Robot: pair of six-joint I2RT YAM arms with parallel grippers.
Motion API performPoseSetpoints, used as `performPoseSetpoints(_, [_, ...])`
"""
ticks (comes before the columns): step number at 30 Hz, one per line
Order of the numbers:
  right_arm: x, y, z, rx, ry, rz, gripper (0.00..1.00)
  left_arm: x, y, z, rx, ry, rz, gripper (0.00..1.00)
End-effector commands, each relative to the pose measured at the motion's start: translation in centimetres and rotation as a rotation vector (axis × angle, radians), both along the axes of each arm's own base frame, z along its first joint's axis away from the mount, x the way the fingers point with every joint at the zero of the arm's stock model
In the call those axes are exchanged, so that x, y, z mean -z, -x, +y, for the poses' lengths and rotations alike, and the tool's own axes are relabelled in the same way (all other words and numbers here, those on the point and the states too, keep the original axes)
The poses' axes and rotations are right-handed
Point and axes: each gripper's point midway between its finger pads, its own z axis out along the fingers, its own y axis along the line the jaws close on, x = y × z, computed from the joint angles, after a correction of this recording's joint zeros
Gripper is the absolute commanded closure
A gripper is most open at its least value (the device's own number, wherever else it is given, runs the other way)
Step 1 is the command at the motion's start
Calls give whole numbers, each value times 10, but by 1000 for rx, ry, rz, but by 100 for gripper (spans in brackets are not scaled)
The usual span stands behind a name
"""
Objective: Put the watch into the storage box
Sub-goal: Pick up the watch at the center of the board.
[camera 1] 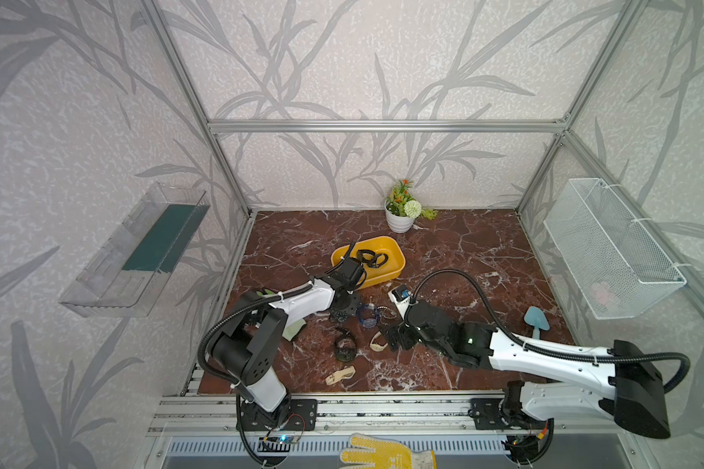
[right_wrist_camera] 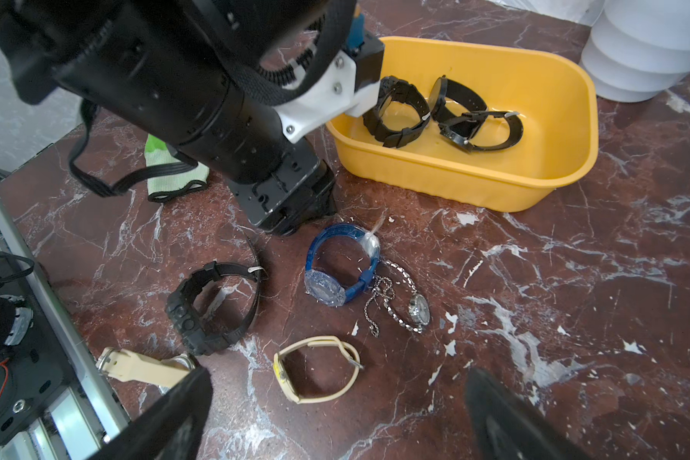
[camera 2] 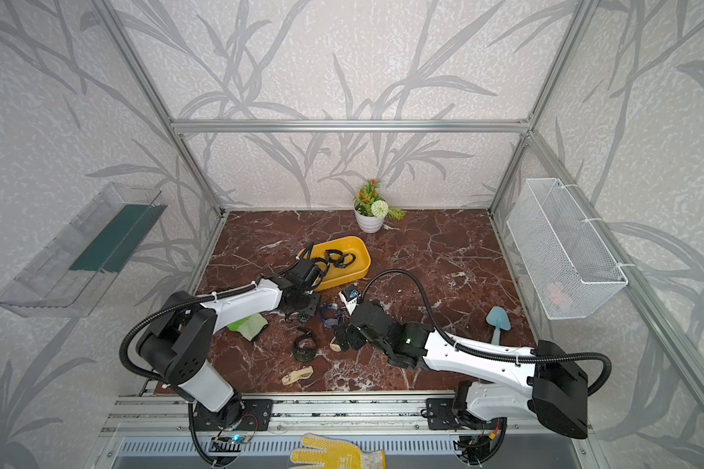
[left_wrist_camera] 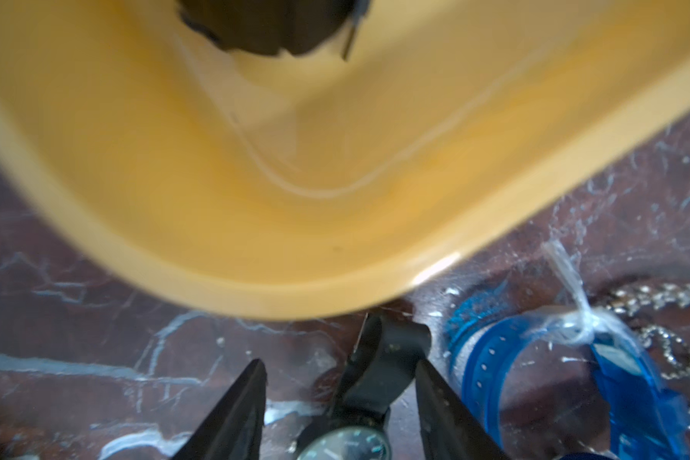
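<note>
Black dark-dialled watch at 7 o'clock of yellow storage box holding three black watches. Left tool parted astride it; right tool released.

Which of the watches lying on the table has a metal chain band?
The small silver watch, right beside the blue watch: its band is thin chain links, whereas the others have solid straps.

In the left wrist view the box was blurred; the edge cut off the watch and the fingers beside it. A pink thing in the basket was too faint to name.
</note>
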Motion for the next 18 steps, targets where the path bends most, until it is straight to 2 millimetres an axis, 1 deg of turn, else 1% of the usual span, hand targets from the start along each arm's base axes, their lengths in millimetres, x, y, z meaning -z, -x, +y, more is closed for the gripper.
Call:
performPoseSetpoints(1, [0, -2, -5, 15, 8, -5, 1, -12, 3, 1, -11, 43, -27, 38])
performPoseSetpoints(4, [0, -2, -4, 12, 5, -4, 1, -19, 6, -2, 0, 75, -40, 37])
performPoseSetpoints(7, [0, -2, -3, 11, 5, -2, 1, -21, 8, -2, 0, 80, -45, 36])
performPoseSetpoints(14, [-1, -2, -1, 8, 5, -1, 1, -8, 7, -10, 22, 77, -12, 35])
performPoseSetpoints(18, [-2, -2, -1, 4, 2, -1, 1, 1, 4, -8, 18, 46, 1, 35])
